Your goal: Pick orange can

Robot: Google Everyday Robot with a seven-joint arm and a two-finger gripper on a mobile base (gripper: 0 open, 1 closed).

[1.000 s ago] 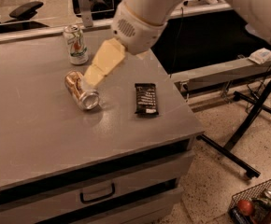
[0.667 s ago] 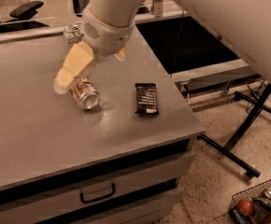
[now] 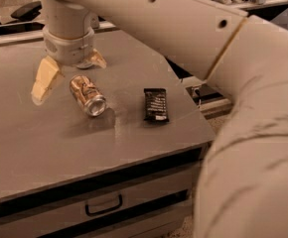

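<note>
Orange-copper aluminium drink can [image 3: 87,95] lies on side on grey tabletop [image 3: 44,148], silver end facing camera. Cream two-finger gripper [image 3: 69,78] points down just behind can's far end, fingers spread apart, holding nothing; one tip left of can, other behind it. Black rectangular snack wrapper [image 3: 155,104] lies flat right of can, apart. Large cream arm fills right side.

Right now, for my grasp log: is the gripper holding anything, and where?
Nothing held; the open gripper hovers by the toppled orange aluminium drink can.
</note>
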